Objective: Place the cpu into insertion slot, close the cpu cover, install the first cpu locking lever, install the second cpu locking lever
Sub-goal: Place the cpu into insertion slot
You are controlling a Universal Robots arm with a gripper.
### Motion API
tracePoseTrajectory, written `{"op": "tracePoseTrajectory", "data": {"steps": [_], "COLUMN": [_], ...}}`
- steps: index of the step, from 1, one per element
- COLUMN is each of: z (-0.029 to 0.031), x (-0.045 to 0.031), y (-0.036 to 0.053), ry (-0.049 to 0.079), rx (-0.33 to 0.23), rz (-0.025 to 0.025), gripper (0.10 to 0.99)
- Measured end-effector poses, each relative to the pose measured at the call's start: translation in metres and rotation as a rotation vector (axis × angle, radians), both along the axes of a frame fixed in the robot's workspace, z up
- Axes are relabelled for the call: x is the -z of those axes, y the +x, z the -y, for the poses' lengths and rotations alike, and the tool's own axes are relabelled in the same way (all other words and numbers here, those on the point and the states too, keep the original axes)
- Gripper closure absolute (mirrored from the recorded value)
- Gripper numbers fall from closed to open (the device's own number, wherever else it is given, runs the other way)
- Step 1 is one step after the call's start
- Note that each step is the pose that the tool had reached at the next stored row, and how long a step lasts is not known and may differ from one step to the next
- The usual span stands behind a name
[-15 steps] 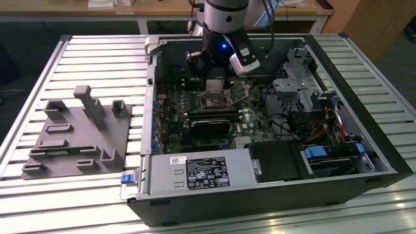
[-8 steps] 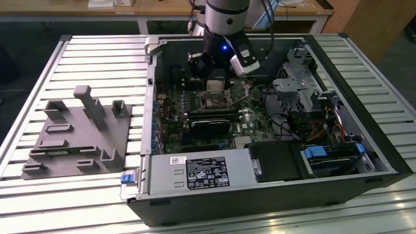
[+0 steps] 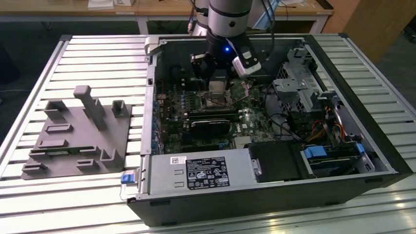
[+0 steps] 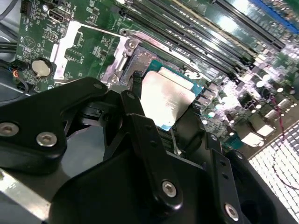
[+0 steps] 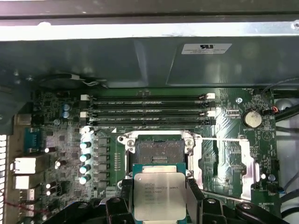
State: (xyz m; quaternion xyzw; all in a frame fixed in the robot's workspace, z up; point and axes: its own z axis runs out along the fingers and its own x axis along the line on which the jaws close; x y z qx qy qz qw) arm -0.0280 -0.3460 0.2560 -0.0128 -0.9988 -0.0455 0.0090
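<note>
Four steps, first in hand: gripper (image 5: 159,207) fingers clenched on chip (image 5: 157,193), near open socket (image 5: 156,148), unseated; seating likely calls for square alignment.

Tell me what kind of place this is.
Likely a robotics lab bench: an opened desktop computer case lies on a slatted metal table beside a grey fixture block, while the arm's gripper holds the cpu over its motherboard.

Grey fixture block (image 3: 71,141) on the slatted table (image 3: 65,209), just beside the open black computer case (image 3: 260,207)
</note>
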Motion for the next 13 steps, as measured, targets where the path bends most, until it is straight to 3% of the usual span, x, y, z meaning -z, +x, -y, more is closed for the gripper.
{"op": "tracePoseTrajectory", "data": {"steps": [7, 13], "z": [-0.0025, -0.0029], "x": [0.0118, 0.0133], "y": [0.0012, 0.0011], "ry": [0.0, 0.003], "rx": [0.0, 0.0], "rz": [0.0, 0.0004], "gripper": [0.549, 0.549]}}
